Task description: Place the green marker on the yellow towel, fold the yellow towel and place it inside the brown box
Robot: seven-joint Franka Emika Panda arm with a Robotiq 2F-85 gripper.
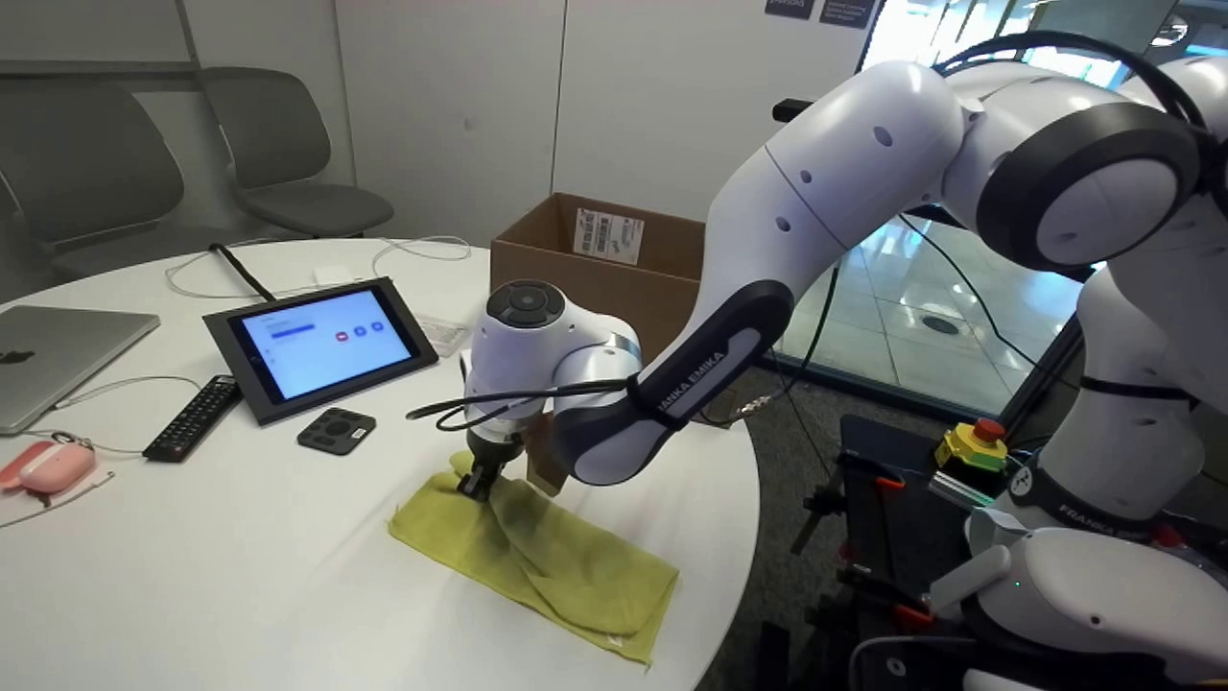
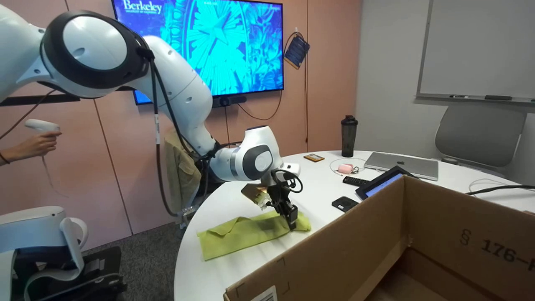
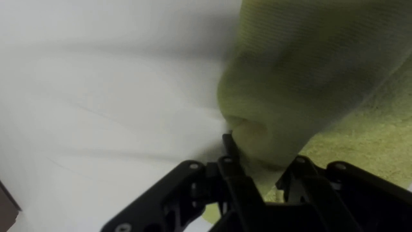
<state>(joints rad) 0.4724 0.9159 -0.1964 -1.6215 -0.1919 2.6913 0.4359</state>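
At left in an exterior view: one laptop (image 1: 72, 360), one remote (image 1: 192, 419), one tablet (image 1: 321, 345). Lower centre, one claw (image 1: 475, 490) straddles a fold, whether clamped is unclear, at the upper-left end of one yellow towel (image 1: 566, 566); upper centre, one brown box (image 1: 600, 288).

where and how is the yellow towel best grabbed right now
Probably by its rounded, raised fold, coming from above with one finger on each side: the rest of the yellow towel lies mostly flat on the table, giving little to pinch. The tool is there, cloth between its fingers; whether it grips firmly, I cannot tell.
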